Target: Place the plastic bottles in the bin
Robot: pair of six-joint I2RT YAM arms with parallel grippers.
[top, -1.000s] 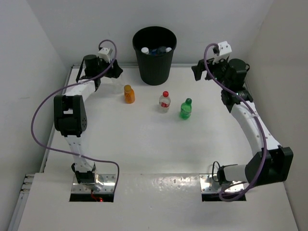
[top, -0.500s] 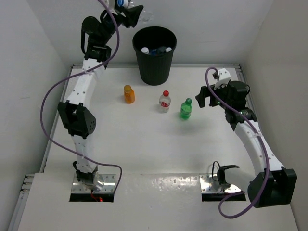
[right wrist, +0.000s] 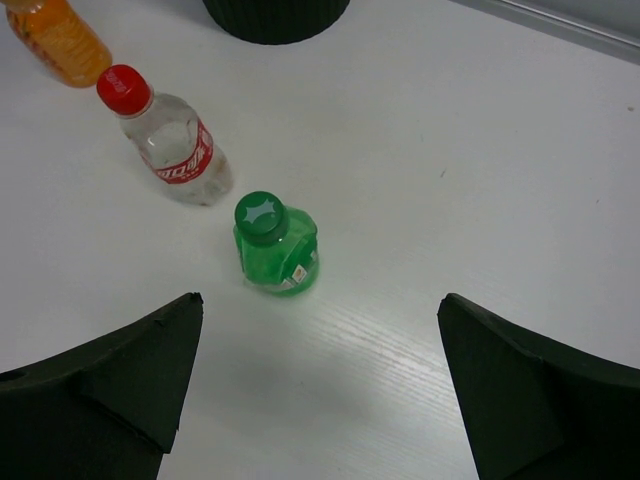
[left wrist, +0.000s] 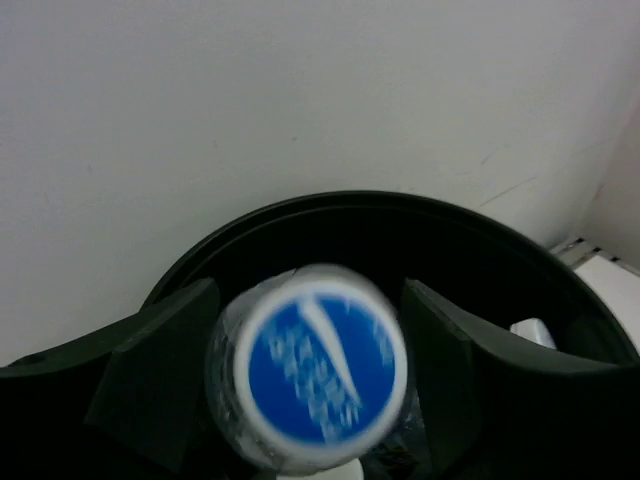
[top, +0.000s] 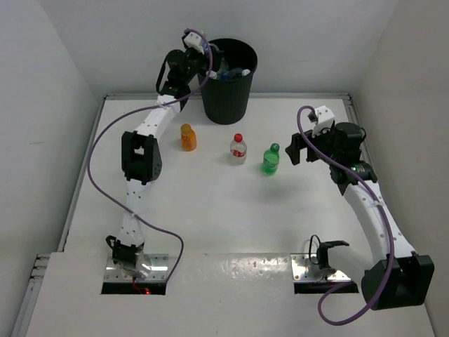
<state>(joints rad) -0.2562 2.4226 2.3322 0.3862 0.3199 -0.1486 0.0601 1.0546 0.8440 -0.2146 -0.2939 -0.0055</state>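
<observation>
The blue-capped plastic bottle (left wrist: 320, 368), blurred, is being released between the fingers (left wrist: 150, 375) of the left gripper (top: 210, 60), cap toward the wrist camera. It hangs over the mouth of the bin (top: 226, 98) at the top centre of the overhead view, where other bottles (top: 235, 72) lie inside. The right gripper (right wrist: 318, 300) is spread wide, grasping nothing, above the green bottle (right wrist: 276, 245) right of centre. Left of that stand the red-capped bottle (right wrist: 175, 145) and the orange bottle (right wrist: 60, 40) on the white table (top: 210, 210).

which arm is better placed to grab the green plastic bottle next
Right. The right gripper, open, faces the green plastic bottle, nothing between. The left gripper is over the black round plastic bin, releasing a blue-capped clear bottle.
</observation>
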